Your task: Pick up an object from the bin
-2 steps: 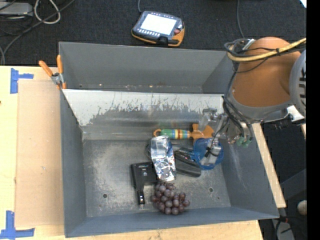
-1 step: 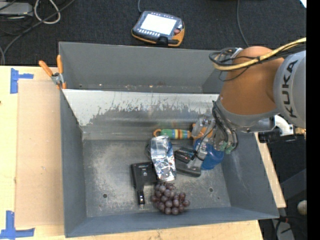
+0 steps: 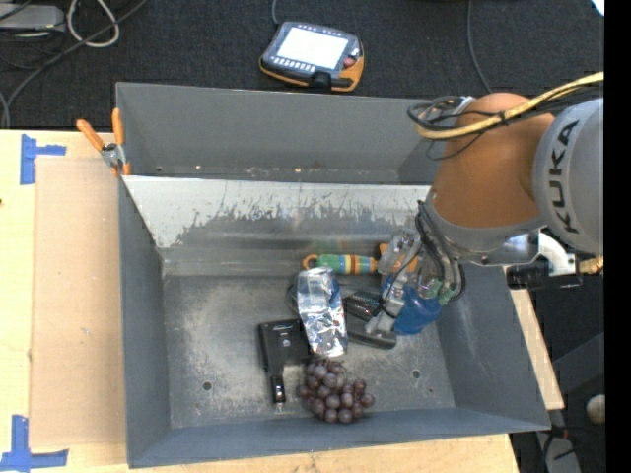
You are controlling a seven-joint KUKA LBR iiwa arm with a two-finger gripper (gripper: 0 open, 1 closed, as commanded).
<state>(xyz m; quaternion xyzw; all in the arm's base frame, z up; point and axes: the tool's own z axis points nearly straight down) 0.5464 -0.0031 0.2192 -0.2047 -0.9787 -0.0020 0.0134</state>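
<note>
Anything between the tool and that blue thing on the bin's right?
Nothing visible. The tool is right over the blue thing. A black piece lies beside it on the left, and a striped toy lies nearer the back wall.

On my arm (image 3: 573, 180), at about two o'clock from the middle of the bin (image 3: 217, 333), the maker's name FANUC runs in dark capitals along the pale grey casing, turned sideways; the handheld pendant (image 3: 312, 55) on the floor at twelve o'clock has a lit screen, its writing too small for me to read.
</note>
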